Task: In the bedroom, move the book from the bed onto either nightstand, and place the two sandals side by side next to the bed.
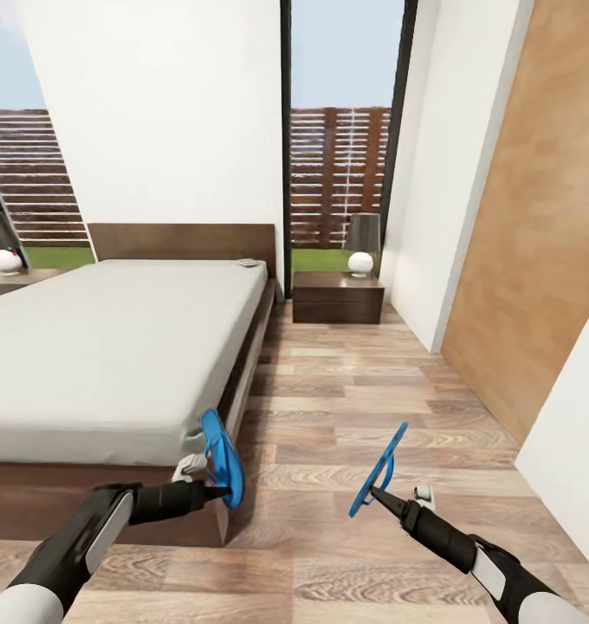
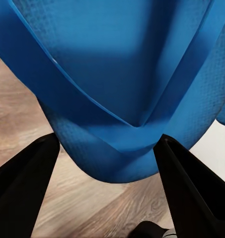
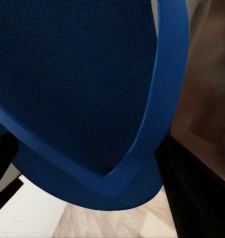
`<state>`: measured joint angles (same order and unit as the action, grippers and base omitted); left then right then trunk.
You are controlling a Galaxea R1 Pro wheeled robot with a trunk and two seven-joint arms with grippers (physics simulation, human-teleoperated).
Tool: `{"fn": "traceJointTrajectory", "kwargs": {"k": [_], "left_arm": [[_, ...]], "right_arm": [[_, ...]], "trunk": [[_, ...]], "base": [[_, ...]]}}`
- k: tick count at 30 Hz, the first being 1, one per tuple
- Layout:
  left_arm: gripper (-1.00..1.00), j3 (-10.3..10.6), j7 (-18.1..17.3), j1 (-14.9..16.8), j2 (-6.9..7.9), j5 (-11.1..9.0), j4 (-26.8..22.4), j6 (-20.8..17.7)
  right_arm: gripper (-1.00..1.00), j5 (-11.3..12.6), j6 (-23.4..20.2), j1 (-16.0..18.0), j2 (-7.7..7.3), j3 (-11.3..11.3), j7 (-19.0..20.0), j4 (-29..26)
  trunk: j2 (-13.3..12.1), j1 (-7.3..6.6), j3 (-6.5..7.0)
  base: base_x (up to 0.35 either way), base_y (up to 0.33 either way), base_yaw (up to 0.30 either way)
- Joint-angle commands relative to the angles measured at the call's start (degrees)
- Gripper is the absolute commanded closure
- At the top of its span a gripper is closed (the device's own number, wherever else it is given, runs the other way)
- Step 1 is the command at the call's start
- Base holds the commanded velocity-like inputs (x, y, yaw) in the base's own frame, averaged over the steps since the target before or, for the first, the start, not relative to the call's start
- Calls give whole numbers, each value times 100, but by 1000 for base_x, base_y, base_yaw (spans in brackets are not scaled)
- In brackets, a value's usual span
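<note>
Blue is the colour that meets the eye first: the left gripper (image 1: 215,494) is closed on one sandal (image 1: 223,457) and holds it in the air just beside the foot corner of the bed (image 1: 113,355), with the sole standing on its edge. In the left wrist view the same sandal (image 2: 127,94) sits between the two black fingers (image 2: 23,188), and its thin straps come together in a V near them. The right gripper (image 1: 374,491) grips the other sandal (image 1: 378,469), also lifted above the wood-plank floor (image 1: 346,407) and tilted, well apart from the bed on its open side. In the right wrist view this sandal (image 3: 87,94) shows a dark textured sole with a brighter blue strap along its rim. On the pale grey mattress, near the far corner of the bed by the dark headboard (image 1: 186,241), lies a small flat thing, too small to read, which seems to be the book (image 1: 248,262). Just beside that end of the bed stands a dark-brown nightstand (image 1: 338,297) with a lamp (image 1: 361,245) on it, in front of a tall window. On the other side of the bed, a second nightstand (image 1: 17,279) is partly seen.
</note>
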<state>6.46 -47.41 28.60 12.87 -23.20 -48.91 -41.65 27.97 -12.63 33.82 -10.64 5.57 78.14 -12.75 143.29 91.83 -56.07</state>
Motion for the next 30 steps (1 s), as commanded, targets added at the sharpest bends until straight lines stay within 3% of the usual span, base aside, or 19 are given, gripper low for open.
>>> {"fn": "traceJointTrajectory", "kwargs": {"k": [1,16,30], "left_arm": [[100,13,5,5,5,-44,-4,-36],[100,13,4,6,5,-42,-4,-43],[100,13,4,6,5,-37,-1,-45]], "right_arm": [[100,13,-73,2,1,15,34,1],[100,20,-73,2,1,36,35,1],[100,17,-31,2,8,43,35,1]], "trunk": [[2,0,-6],[2,0,-6],[2,0,-6]], "base": [[102,-310,0],[102,-284,0],[137,-186,0]]}}
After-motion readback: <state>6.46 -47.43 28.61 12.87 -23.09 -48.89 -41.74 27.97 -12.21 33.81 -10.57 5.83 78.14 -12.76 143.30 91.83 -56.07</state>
